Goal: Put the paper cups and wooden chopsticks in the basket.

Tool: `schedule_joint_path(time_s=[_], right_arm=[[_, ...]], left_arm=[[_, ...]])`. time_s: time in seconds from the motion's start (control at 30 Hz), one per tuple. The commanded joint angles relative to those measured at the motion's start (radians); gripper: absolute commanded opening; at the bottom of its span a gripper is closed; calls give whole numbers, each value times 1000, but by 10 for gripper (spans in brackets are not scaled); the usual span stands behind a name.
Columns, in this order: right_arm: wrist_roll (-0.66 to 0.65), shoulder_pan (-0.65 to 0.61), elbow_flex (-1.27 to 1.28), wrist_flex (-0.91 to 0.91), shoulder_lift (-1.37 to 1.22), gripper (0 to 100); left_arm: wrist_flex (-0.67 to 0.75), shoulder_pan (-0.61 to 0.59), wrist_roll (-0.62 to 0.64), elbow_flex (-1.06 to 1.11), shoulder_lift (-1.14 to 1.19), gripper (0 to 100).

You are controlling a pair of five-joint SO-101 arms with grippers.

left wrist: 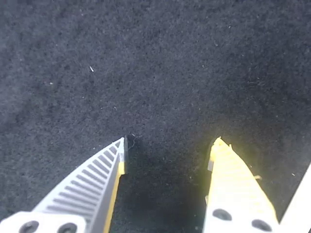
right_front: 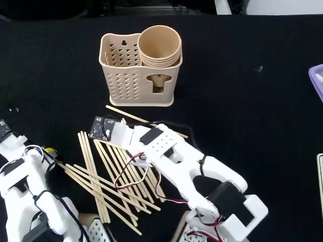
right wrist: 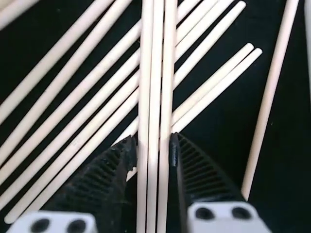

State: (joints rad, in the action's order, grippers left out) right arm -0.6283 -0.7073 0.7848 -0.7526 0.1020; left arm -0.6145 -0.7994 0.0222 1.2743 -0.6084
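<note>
Wooden chopsticks (right wrist: 155, 73) clamped in R pincer (right wrist: 150, 148), R arm (right_front: 171, 156) stretched fwd & low; L pincer (left wrist: 167, 145) apart, just above cloth (left wrist: 146, 58).

**benchbot_fan:** The right arm (right_front: 192, 171) is sporting white printed shells with black motor blocks (right_front: 226, 195), and red, white and black wires (right_front: 132, 174) are looping out of it.

**solder_sam:** Yep, the left arm (right_front: 22, 194) is wearing the same white. The left fingers (left wrist: 92, 190) are showing pale ribs with yellow edging. The right fingers (right wrist: 109, 182) are looking black and ribbed, with screws (right wrist: 204, 213) sitting in white bases.
</note>
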Motion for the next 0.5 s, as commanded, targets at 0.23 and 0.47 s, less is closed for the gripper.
schedule_joint_path(time_s=[0.23,0.47], right_arm=[[-11,15,-31,20,-48,123],[-9,21,-35,41,-77,87]], left_arm=[[14,12,-8,-13,-11,278],[14,12,-8,-13,-11,278]])
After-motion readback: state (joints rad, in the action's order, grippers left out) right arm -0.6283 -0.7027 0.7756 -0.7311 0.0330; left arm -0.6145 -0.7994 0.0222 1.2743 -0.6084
